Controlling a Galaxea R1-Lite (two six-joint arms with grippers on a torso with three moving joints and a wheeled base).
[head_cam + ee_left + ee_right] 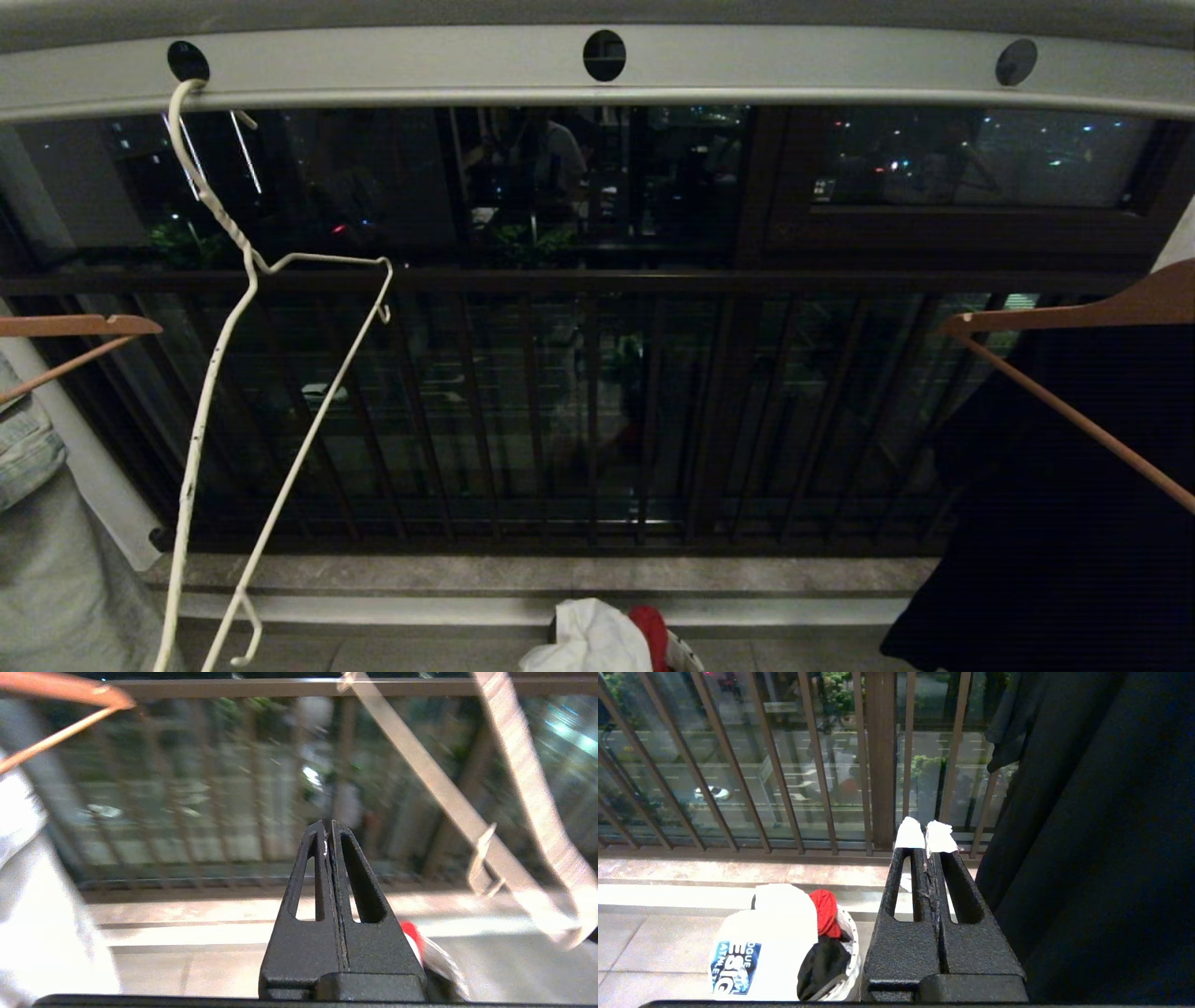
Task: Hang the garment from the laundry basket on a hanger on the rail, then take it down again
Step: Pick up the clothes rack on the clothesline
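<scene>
Both closed, empty hands, left hand (330,828) and right hand (927,833), point at the balustrade, either side of the T-shirt (761,947) bunched in the laundry basket (847,952); white wire hanger (247,373) hangs bare on the rail (597,84), nothing begun.

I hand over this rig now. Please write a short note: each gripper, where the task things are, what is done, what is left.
Left gripper: shut, empty, facing the balustrade.
Right gripper: shut, empty, beside the black garment.
White T-shirt: in the laundry basket on the floor.
Wire hanger: bare, hooked in a hole of the rail.
Done: nothing visible.
Left: pick up the shirt, hang it, take it down.
</scene>
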